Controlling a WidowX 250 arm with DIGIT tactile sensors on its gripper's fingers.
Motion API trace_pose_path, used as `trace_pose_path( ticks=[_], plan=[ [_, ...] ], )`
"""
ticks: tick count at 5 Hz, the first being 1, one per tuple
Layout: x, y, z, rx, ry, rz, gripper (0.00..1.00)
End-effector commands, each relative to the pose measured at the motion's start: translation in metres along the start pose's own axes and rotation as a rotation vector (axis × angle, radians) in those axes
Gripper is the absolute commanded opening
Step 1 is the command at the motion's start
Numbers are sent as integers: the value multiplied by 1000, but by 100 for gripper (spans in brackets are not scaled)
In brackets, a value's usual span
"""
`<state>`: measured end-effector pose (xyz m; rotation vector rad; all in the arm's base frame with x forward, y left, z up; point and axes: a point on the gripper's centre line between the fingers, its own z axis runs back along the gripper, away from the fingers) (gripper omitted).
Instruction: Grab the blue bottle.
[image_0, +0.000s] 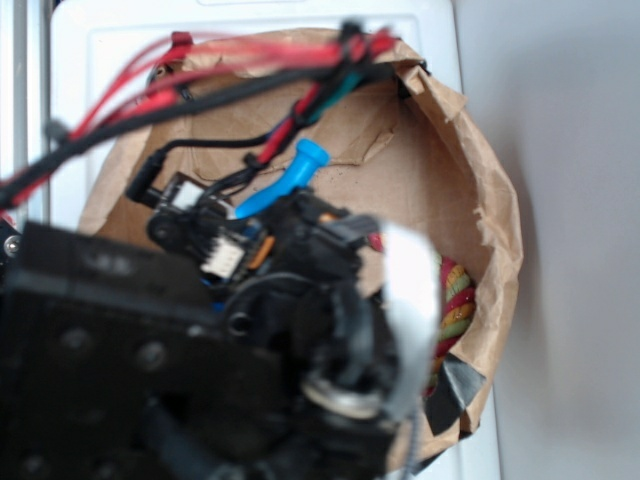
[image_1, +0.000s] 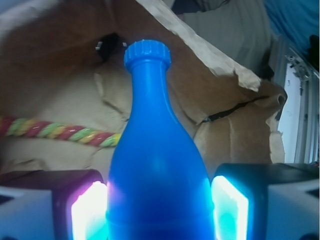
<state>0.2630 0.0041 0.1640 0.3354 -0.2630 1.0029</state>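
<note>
Wrist view: blue bottle (image_1: 157, 165) filling the near centre, body sitting between the two glowing pads (image_1: 89, 212), neck and rimmed cap pointing away from cam. Pads lying against both sides of the body w/ no gap showing, so gripper (image_1: 159, 212) is pinching the bottle. Behind it, multicoloured rope (image_1: 60, 131) lying across the brown paper bag (image_1: 220, 125) floor, running from the left wall toward the bottle; can't tell if touching.

Exterior view: black arm body blocking the lower left, gripper (image_0: 262, 225) reaching down into the bag (image_0: 495, 240). Bottle (image_0: 290, 180) showing tilted, cap end up and twd the bag's far side, lower end hidden in the gripper. Rope (image_0: 455, 305) lying against the bag's right wall. Red and black cables (image_0: 200, 80) crossing over the bag's far rim.
</note>
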Motion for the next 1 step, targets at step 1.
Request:
trace_pose_path(
  ticks=[1],
  plan=[
    [31,15,24,-75,92,33,0]
  ],
)
